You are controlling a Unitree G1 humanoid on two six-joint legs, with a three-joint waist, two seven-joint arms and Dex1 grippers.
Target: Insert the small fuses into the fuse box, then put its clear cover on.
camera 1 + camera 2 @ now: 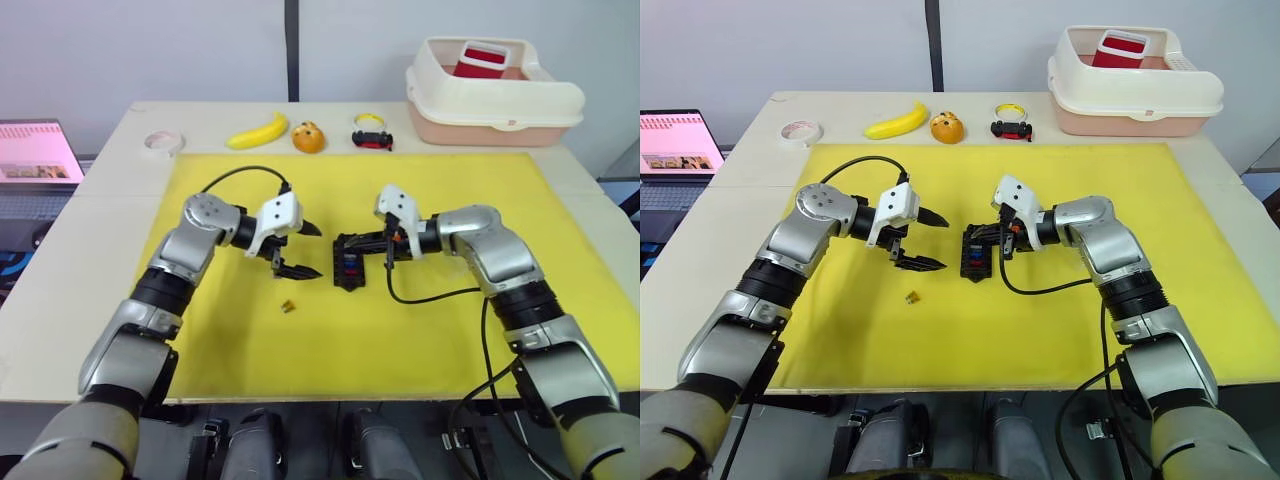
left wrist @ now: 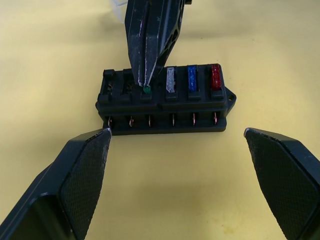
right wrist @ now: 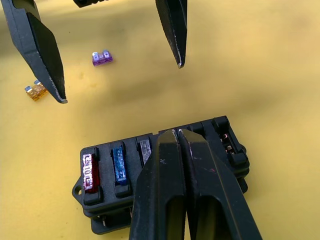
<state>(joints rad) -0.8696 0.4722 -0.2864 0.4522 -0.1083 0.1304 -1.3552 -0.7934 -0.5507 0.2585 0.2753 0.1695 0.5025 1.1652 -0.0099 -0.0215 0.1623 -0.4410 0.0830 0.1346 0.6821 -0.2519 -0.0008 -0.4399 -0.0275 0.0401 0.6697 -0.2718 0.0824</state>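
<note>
Your right pincer (image 2: 146,89) is pinched on a green fuse (image 2: 146,90) over the fuse box (image 1: 351,262) mid-mat; push straight down. Left pincer (image 1: 297,250) sits wide open, just left of it.

Silver-grey jointed arms, white wrist housings, black cables, black textured claws.

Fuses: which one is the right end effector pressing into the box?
The green fuse, under the closed right end effector; the grey, blue and red ones sit untouched.
</note>
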